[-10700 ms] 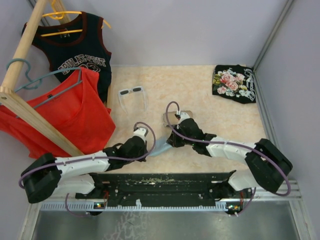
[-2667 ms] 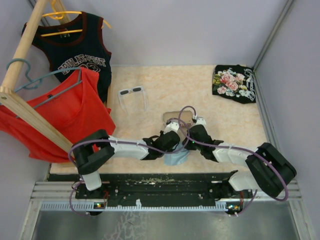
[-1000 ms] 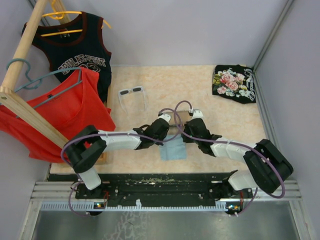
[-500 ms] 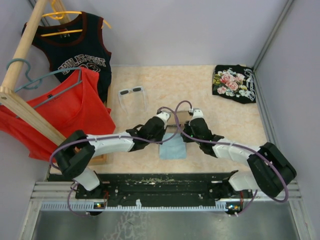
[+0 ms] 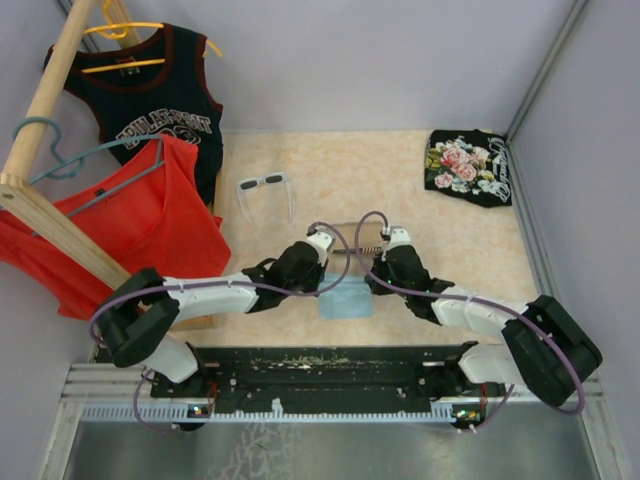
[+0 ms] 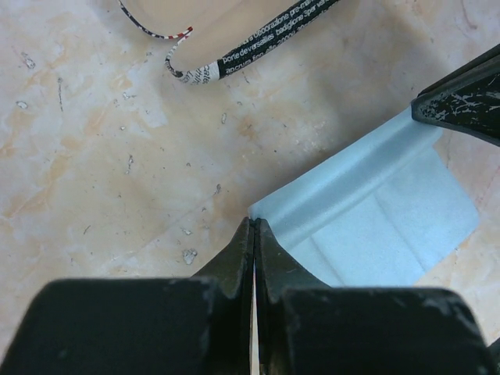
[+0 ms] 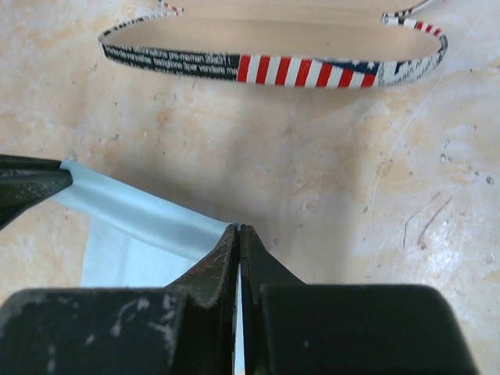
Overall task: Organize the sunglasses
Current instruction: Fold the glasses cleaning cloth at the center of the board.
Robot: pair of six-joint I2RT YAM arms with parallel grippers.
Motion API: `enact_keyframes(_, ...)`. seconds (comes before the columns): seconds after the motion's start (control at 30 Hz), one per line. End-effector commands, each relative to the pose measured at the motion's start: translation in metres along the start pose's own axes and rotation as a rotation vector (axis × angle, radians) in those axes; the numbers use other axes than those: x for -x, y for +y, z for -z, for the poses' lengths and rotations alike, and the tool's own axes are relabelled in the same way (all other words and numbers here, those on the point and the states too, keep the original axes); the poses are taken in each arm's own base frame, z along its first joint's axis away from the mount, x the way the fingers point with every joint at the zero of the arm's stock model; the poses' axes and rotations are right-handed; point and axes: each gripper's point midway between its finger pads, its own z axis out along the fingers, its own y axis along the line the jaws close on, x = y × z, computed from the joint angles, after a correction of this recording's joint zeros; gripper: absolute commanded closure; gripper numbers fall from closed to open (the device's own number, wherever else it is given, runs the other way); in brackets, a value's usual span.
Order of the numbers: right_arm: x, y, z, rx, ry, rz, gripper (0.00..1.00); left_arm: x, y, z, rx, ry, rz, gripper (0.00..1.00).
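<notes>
Top external view, left to right: a wooden rack (image 5: 45, 105) is seen at the far left with a black jersey (image 5: 150, 90) and a red top (image 5: 140, 230) hung on it. The sunglasses (image 5: 264, 184) are laid on the table (image 5: 400, 170) just right of the jersey's hem, temples unfolded toward the near side, well apart from both grippers.

The left arm is stretched low from its base toward the table's middle, wrist tipped down. The left gripper (image 5: 323, 280) has its jaws pressed together, pinched on the far-left corner of the light-blue cloth (image 5: 346, 302); this is confirmed in the left wrist view, where the left gripper (image 6: 253, 230) is clamped on the cloth (image 6: 375, 226) corner.

The cloth's far edge is held up as a taut band between both grippers, the rest lying toward the near side.

The right arm is reached leftward, low, wrist down. The right gripper (image 5: 372, 282) is likewise closed tight on the far-right corner, as seen in the right wrist view (image 7: 237, 230).

The flag-print case (image 7: 273, 58) is laid just beyond the cloth, inside showing. A floral garment (image 5: 468, 165) is seen at the far right.
</notes>
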Motion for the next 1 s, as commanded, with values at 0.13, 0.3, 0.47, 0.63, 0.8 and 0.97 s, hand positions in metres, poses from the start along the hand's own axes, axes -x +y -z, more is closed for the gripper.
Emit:
enact_keyframes(0.13,0.015,0.008,0.008,0.049,-0.073,-0.014,1.0,0.007,-0.009,0.005,-0.067,-0.038,0.019,1.0)
enact_keyframes(0.3,0.011,0.006,0.01,0.053,-0.067,-0.013,1.0,-0.001,-0.013,0.007,-0.094,-0.027,0.024,1.0)
enact_keyframes(0.47,0.006,0.007,0.012,0.064,-0.061,-0.015,1.0,-0.008,-0.013,0.009,-0.109,-0.022,0.028,1.0)
enact_keyframes(0.63,0.003,0.007,0.013,0.072,-0.055,-0.023,0.99,-0.011,-0.016,0.009,-0.126,-0.012,0.03,1.0)
enact_keyframes(0.8,-0.003,0.009,0.016,0.095,-0.05,-0.029,0.96,-0.012,-0.018,0.009,-0.139,-0.012,0.03,1.0)
enact_keyframes(0.97,-0.007,0.011,0.019,0.114,-0.04,-0.042,0.94,-0.014,-0.021,0.012,-0.161,-0.01,0.023,1.0)
